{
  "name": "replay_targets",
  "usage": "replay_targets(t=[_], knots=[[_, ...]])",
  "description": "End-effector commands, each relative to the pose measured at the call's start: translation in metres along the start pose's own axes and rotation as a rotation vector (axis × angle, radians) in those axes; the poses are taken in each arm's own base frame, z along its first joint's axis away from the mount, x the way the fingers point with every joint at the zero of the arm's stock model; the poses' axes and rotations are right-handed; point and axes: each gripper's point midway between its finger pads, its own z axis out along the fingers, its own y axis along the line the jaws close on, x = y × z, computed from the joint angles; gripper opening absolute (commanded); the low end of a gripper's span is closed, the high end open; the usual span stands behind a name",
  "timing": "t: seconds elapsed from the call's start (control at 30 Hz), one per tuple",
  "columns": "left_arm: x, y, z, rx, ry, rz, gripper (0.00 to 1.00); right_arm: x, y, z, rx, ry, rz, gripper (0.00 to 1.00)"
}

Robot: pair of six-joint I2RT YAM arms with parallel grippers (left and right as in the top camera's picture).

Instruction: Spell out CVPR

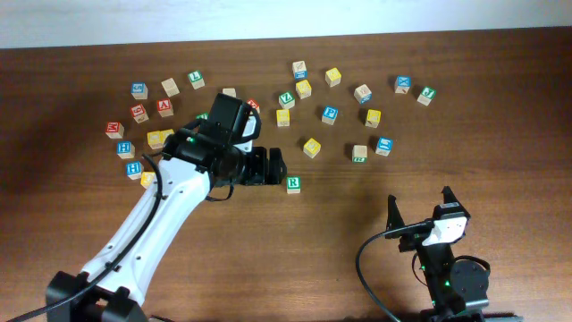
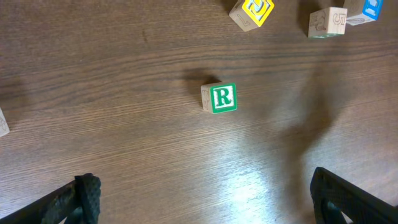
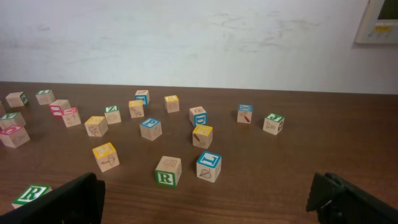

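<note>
A wooden block with a green R (image 1: 293,184) lies alone on the brown table, also in the left wrist view (image 2: 219,98) and at the left edge of the right wrist view (image 3: 31,194). My left gripper (image 1: 279,166) is open and empty just left of it; in the wrist view its fingers (image 2: 205,199) sit apart below the block, not touching it. My right gripper (image 1: 419,204) is open and empty at the front right, with its fingers (image 3: 205,202) wide apart. A green V block (image 1: 286,98) and a blue P block (image 1: 331,114) lie among the scattered blocks.
Several letter blocks lie scattered across the far half of the table (image 1: 500,134). A second block showing a green R side (image 3: 168,171) sits beside a blue L block (image 3: 208,165). A cluster of red, blue and yellow blocks (image 1: 134,134) lies left of the left arm.
</note>
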Motion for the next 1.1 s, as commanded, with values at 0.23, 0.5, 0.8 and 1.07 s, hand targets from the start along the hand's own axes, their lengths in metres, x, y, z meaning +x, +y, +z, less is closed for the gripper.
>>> replay_targets(t=[0.23,0.5,0.8,1.07], knots=[[-0.013,-0.005,0.000,0.016,-0.045,-0.002,0.99,0.002,-0.003,0.000,0.017,0.003,0.004,0.98],[-0.017,-0.003,0.003,-0.153,-0.120,0.093,0.99,0.002,-0.003,0.000,0.016,0.003,0.004,0.98],[-0.014,-0.001,0.036,-0.269,-0.104,0.099,0.93,0.002,-0.003,0.000,0.017,0.003,0.004,0.98],[-0.015,0.020,0.059,-0.379,-0.087,0.074,0.90,0.002,-0.003,0.000,0.017,0.003,0.004,0.98]])
